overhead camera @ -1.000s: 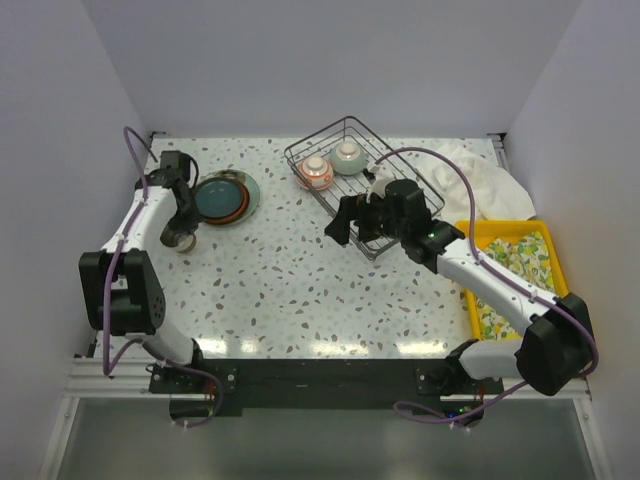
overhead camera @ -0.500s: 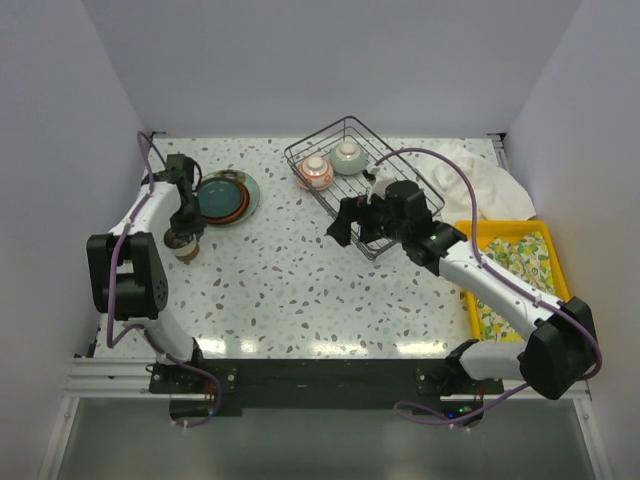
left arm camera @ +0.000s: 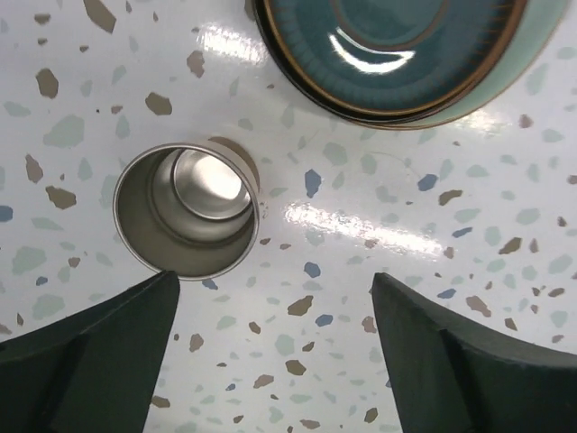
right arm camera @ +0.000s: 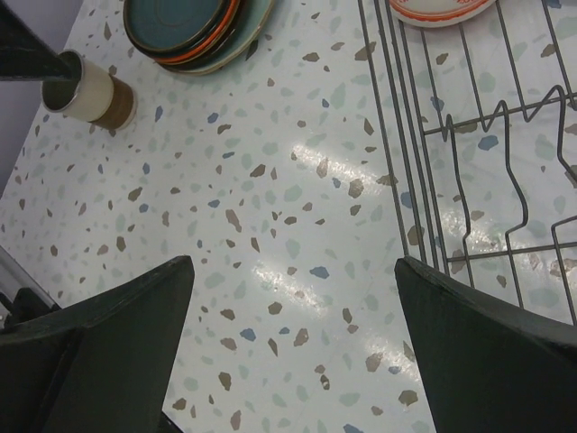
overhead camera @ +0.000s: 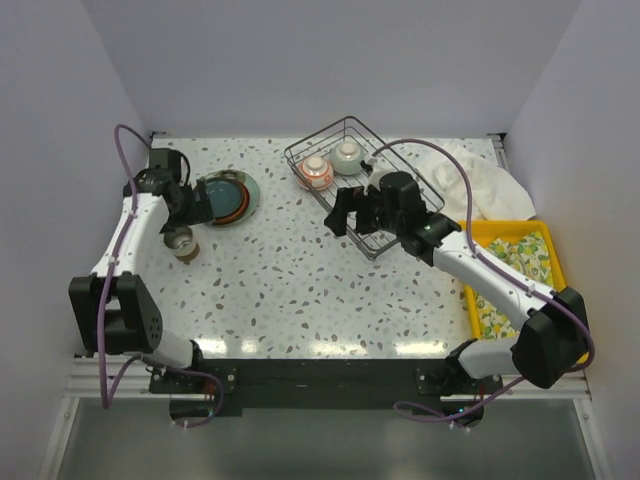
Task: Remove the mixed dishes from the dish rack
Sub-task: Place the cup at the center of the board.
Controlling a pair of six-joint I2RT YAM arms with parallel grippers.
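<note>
Cup (left arm camera: 187, 209), cream above and brown below, stands upright on the speckled table (overhead camera: 300, 290) just beside a stack of plates (overhead camera: 225, 197) with a teal one on top. The left gripper (left arm camera: 273, 298) hangs over it with fingers spread wide and nothing between them. Toward the back of the table the wire rack (overhead camera: 372, 150) holds a red-patterned bowl (overhead camera: 314, 172) and a pale green bowl (overhead camera: 348, 157) at its far end, and the right gripper (right arm camera: 295, 271) hovers at its near left edge, fingers wide and empty.
</note>
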